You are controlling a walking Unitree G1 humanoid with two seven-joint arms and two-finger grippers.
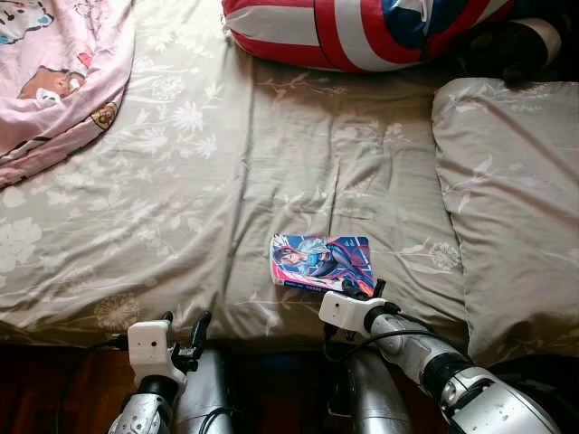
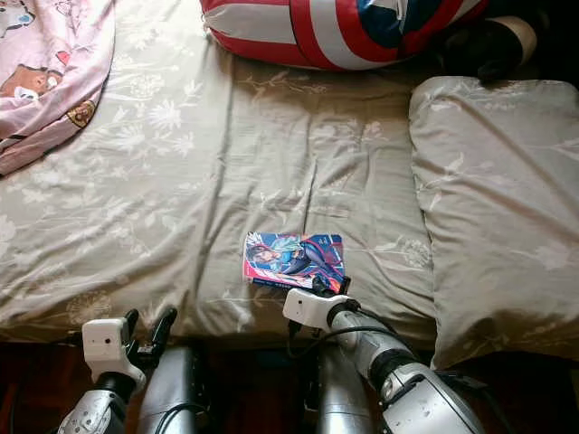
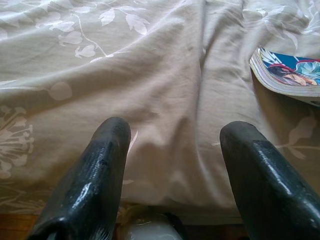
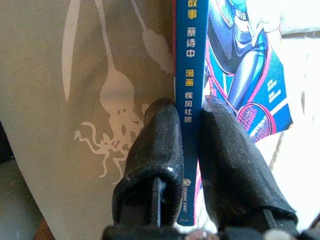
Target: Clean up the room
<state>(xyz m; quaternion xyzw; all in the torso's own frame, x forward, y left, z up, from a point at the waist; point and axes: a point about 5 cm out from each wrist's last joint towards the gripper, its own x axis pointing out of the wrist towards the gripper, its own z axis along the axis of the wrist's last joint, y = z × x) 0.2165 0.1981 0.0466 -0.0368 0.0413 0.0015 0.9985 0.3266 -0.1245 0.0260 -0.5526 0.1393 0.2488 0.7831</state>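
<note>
A comic book point(image 1: 321, 262) with a blue and pink cover lies on the beige flowered bed sheet point(image 1: 226, 181), near the bed's front edge. My right gripper point(image 1: 362, 291) is shut on the near edge of the book; the blue spine point(image 4: 190, 100) sits pinched between its two black fingers. My left gripper point(image 1: 185, 330) hovers open at the bed's front edge, left of the book, with nothing between its fingers point(image 3: 95, 175). The book's corner point(image 3: 290, 75) shows off to one side in the left wrist view.
A beige pillow point(image 1: 511, 208) lies on the bed's right side. A red, white and blue shield-shaped cushion point(image 1: 362, 32) rests at the far edge, and a pink cartoon blanket point(image 1: 54, 72) at the far left. Dark wooden floor point(image 1: 45, 389) lies below the bed.
</note>
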